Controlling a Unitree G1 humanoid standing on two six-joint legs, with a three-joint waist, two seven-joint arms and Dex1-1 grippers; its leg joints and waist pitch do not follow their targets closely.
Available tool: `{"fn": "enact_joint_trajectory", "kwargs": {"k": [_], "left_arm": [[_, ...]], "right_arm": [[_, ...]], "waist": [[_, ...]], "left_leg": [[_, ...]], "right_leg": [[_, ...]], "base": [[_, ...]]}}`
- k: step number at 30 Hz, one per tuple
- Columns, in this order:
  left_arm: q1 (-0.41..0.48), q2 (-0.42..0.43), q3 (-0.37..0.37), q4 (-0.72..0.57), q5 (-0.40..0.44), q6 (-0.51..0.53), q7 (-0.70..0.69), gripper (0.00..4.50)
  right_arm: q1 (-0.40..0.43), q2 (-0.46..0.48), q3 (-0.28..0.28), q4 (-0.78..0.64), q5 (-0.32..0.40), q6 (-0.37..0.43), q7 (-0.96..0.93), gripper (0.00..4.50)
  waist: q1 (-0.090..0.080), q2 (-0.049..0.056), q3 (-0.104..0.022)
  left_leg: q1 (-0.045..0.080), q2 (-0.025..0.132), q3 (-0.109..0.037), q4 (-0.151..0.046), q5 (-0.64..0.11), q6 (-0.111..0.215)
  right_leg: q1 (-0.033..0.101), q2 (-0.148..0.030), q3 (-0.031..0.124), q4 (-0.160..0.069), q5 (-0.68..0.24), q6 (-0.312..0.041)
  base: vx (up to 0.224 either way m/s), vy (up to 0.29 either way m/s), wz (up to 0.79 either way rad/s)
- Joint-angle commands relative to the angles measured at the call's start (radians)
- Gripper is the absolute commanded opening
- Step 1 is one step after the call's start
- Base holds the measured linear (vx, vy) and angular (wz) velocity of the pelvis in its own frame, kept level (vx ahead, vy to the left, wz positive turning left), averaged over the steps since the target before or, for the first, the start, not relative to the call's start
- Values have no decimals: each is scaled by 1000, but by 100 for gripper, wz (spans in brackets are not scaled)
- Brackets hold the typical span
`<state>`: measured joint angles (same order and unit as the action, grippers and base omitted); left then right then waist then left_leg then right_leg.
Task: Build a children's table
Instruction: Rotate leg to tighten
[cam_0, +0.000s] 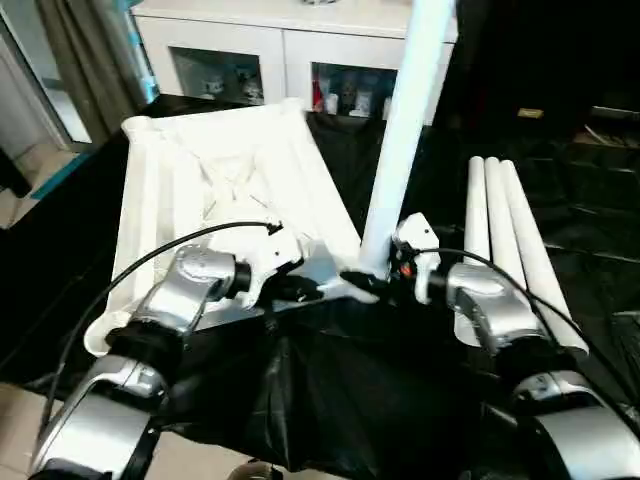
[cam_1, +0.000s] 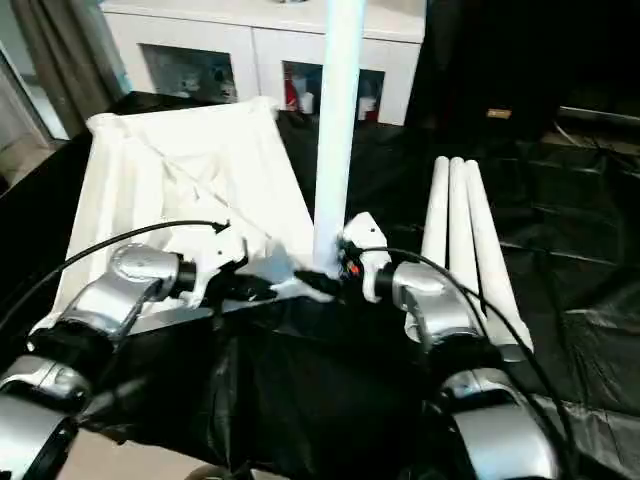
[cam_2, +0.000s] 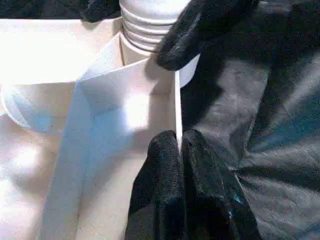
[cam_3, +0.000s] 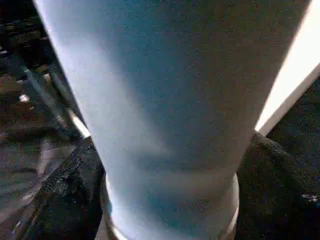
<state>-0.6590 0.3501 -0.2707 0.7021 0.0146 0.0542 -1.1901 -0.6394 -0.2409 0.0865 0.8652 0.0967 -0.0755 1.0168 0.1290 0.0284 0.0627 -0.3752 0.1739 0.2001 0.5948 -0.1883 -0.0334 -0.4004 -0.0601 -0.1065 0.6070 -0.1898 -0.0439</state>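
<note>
A: Where does the table top lie?

B: Upside down on the black sheet, ribs up, toward the sheet's left side, its far edge near the white cabinet.

A: And the legs?

B: One leg stands upright in the top's near right corner socket. Three spare legs lie side by side on the sheet to the right, apart from the top.

A: What do the hands do?

B: The left gripper has its fingers pinched together on the thin wall of the top at that corner. The right gripper holds the base of the upright leg, a black finger on each side.
</note>
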Motion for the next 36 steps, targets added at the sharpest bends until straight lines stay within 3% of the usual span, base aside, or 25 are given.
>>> {"fn": "enact_joint_trajectory", "kwargs": {"k": [1, 7, 10, 15, 18, 19, 20, 21, 22, 23, 25, 27, 29, 31, 33, 35, 36], "left_arm": [[18, 15, -17, -15, -2, 7, -52, 0], [22, 11, -17, -28, -4, 16, -37, 0], [1, -23, -10, 13, 32, 41, 79, 0], [-65, -104, 25, 121, 61, 85, 306, 0], [-131, -180, 63, 208, 65, 162, 509, 0], [-145, -198, 69, 225, 66, 167, 548, 0], [-163, -222, 75, 244, 66, 168, 591, 0], [-168, -230, 76, 250, 66, 166, 602, 0], [-178, -247, 77, 259, 64, 162, 612, 0], [-187, -263, 73, 267, 66, 154, 617, 0], [-192, -274, 66, 273, 70, 145, 611, 0], [-194, -283, 55, 282, 76, 116, 587, 0], [-187, -273, 49, 276, 76, 101, 566, 0], [-181, -258, 44, 278, 73, 82, 540, 0], [-165, -223, 45, 259, 60, 70, 476, 0], [-154, -201, 46, 243, 53, 63, 430, 0], [-135, -172, 41, 214, 43, 39, 356, 0]], "right_arm": [[-5, -18, -20, -27, 28, 23, 15, 332], [10, 1, -18, -39, 37, 39, 29, 285], [21, 29, -37, -11, 28, 63, -79, 280], [-17, 82, -79, 120, -9, 78, -389, 278], [-50, 133, -146, 195, 13, 103, -644, 278], [-59, 146, -159, 208, 18, 107, -695, 278], [-69, 164, -169, 223, 21, 112, -745, 278], [-72, 171, -170, 226, 21, 113, -757, 278], [-80, 184, -157, 230, 6, 109, -764, 278], [-89, 197, -141, 234, -9, 98, -758, 278], [-97, 208, -128, 233, -16, 83, -729, 278], [-111, 220, -117, 232, -18, 53, -660, 347], [-112, 214, -116, 223, -10, 47, -613, 350], [-112, 199, -104, 213, -14, 33, -566, 374], [-99, 159, -73, 184, -28, 9, -479, 374], [-90, 136, -62, 167, -31, -1, -417, 374], [-75, 103, -51, 140, -27, -3, -330, 374]], "waist": [[1, -5, -75], [6, -4, -79], [9, -4, -78], [0, -5, -63], [-11, 0, -58], [-14, -3, -55], [-16, -2, -56], [-17, -3, -57], [-16, 3, -61], [-15, -1, -66], [-16, 0, -68], [-15, -2, -70], [-14, -2, -69], [-20, -5, -69], [-19, -7, -69], [-22, -6, -69], [-22, -13, -70]], "left_leg": [[16, 82, -36, -62, -137, 79], [15, 81, -36, -59, -111, 81], [17, 82, -36, -60, -110, 78], [29, 75, -42, -70, -229, 16], [42, 74, -44, -74, -287, -10], [55, 71, -46, -74, -324, -20], [55, 70, -46, -73, -332, -20], [52, 70, -48, -75, -327, -17], [44, 72, -50, -78, -310, -8], [41, 75, -49, -79, -282, -2], [33, 74, -46, -78, -255, 10], [30, 72, -42, -73, -225, 27], [28, 71, -42, -73, -215, 36], [17, 69, -44, -73, -192, 57], [20, 69, -42, -71, -194, 61], [16, 70, -42, -70, -187, 68], [15, 70, -42, -70, -176, 76]], "right_leg": [[55, -119, 72, -68, -164, -212], [55, -118, 72, -63, -143, -209], [52, -117, 73, -64, -147, -205], [49, -124, 72, -100, -398, -149], [39, -122, 73, -112, -464, -131], [34, -122, 70, -120, -508, -127], [36, -125, 71, -124, -522, -120], [39, -125, 70, -125, -518, -116], [45, -126, 71, -120, -479, -117], [49, -124, 73, -113, -407, -124], [52, -123, 75, -102, -321, -151], [57, -125, 77, -95, -258, -176], [58, -125, 76, -94, -256, -179], [67, -123, 72, -91, -261, -173], [65, -122, 70, -94, -274, -172], [67, -123, 70, -93, -277, -173], [69, -122, 69, -93, -273, -173]], "base": [[0, 0, 0], [0, 0, 0], [0, 0, 0], [0, 0, 0], [0, 0, 0], [0, 0, 0], [0, 0, 0], [0, 0, 0], [0, 0, 0], [0, 0, 0], [0, 0, 0], [0, 0, 0], [0, 0, 0], [0, 0, 0], [0, 0, 0], [0, 0, 0], [0, 0, 0]]}}
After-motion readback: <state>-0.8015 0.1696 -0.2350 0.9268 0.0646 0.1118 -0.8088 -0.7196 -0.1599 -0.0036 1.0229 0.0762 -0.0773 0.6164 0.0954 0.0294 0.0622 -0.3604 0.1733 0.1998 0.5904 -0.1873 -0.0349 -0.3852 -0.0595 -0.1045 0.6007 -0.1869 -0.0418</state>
